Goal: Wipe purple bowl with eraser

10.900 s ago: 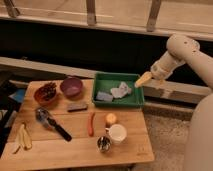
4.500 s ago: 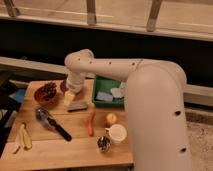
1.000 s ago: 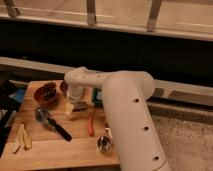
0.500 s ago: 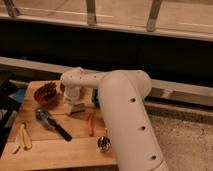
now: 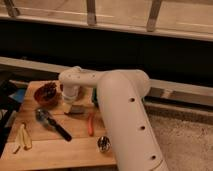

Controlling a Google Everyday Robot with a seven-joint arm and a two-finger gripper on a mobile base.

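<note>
My gripper (image 5: 68, 106) points down at the table's middle, just right of the orange-brown bowl. Its pale fingers meet the left end of the eraser (image 5: 76, 110), a small flat dark grey block lying on the wood, and they are shut on it. The wrist and the big white arm (image 5: 120, 105) cover the spot behind the eraser, so the purple bowl is hidden.
An orange-brown bowl (image 5: 47, 94) with dark fruit stands at the left. A black-handled utensil (image 5: 53, 123) lies in front of it, a red stick-like thing (image 5: 90, 124) to its right, a metal cup (image 5: 103, 143) near the front edge, and yellow peels (image 5: 22, 137) at the front left. A green tray's edge (image 5: 93, 98) shows behind the arm.
The gripper has come down onto the eraser and its fingers have shut on it; the arm has shifted far left and lower.
</note>
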